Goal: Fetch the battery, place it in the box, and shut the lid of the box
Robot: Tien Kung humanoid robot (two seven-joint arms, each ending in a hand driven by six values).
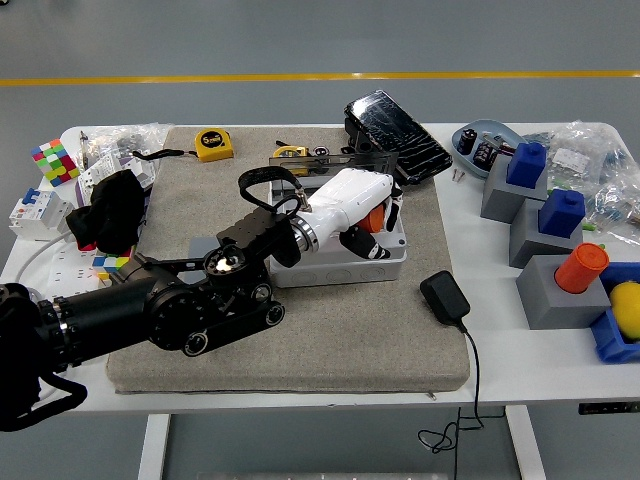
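So the left robot hand is reaching right over the open grey box in the middle of the mat, which makes sense since the battery has to go in there. The box sits with its clear lid tipped up at the far side, so the opening faces the arm and there's room to drop something in before flipping it shut.

There's something orange tucked right under the white shell of the robot hand, at the box opening. My guess is that's the battery, and it looks held or just being let go, but honestly I can't tell whether the fingers are closed on it or loose. The white casing covers most of them, and only a couple of dark fingertips poke out below.

Box interior is mostly blocked by the hand too, so what's already inside is anyone's guess. Right arm isn't anywhere in the shot.
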